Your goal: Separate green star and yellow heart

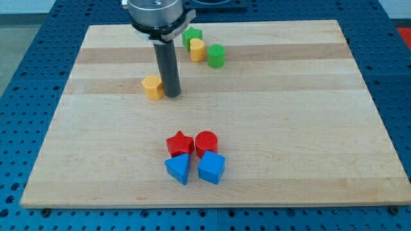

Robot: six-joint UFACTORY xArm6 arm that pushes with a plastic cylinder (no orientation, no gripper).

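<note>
- Green star-shaped block (191, 35) lies near the wooden board's (289, 128) top edge, its points partly hidden behind the arm's mount.
- Yellow heart-shaped block (197, 49) touches the star's lower right side; a green cylinder block (216, 56) sits just beside it.
- My tip (171, 95) is a bare rod with no jaws, resting against a yellow block (153, 86) of unclear shape, apart from the pair.
- Red star (179, 144), red cylinder (206, 142), blue triangle (178, 168) and blue cube-like block (211, 168) cluster near the bottom.
</note>
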